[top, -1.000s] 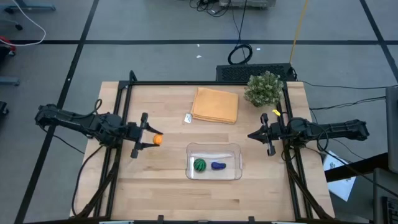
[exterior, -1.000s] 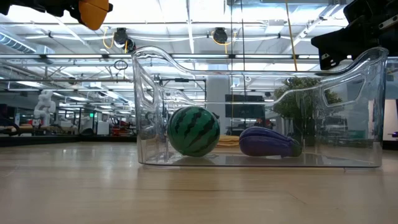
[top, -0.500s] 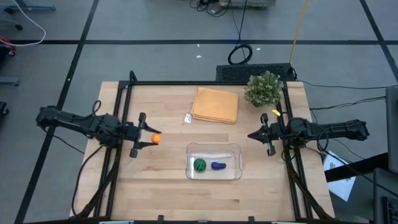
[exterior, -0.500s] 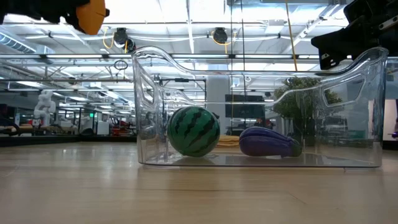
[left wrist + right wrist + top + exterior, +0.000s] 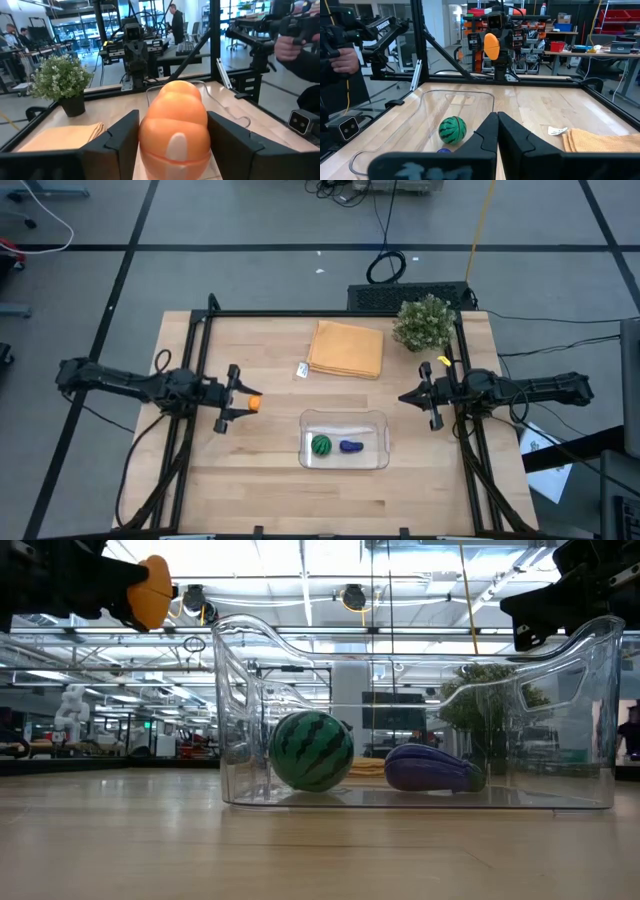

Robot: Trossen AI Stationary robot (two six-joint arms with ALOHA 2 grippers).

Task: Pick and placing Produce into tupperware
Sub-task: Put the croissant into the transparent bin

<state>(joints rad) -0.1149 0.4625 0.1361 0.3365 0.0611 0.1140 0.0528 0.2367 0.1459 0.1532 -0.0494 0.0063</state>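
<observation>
The left gripper (image 5: 238,402) is clenched on the orange piece (image 5: 254,404), which sits squeezed between its two dark fingers (image 5: 117,142) and fills the gap from pad to pad; in the left wrist view the orange piece (image 5: 175,127) bulges out ahead of the jaws. In the low view it hangs up in the air (image 5: 152,592), above table level and higher than the container's rim. Ahead of those jaws and below them stands the tupperware (image 5: 378,420), upright on the wooden table (image 5: 250,480), apart from the held piece. Inside it, the green striped ball (image 5: 320,445) lies at the end nearer the left jaws, and the purple eggplant (image 5: 350,446) lies just beside it, at the end nearer the right arm; both rest on the container floor (image 5: 312,750) (image 5: 432,768).

Beyond the tupperware, the right gripper (image 5: 431,407) waits at the opposite table edge with its jaws pressed together and grasping nothing; the ball (image 5: 452,129) shows ahead of its fingers (image 5: 487,135).

Off to the side of both grippers, toward the far table edge, lie a folded tan cloth (image 5: 346,349) and a small white tag (image 5: 302,369), with a potted plant (image 5: 424,323) standing near the corner.
</observation>
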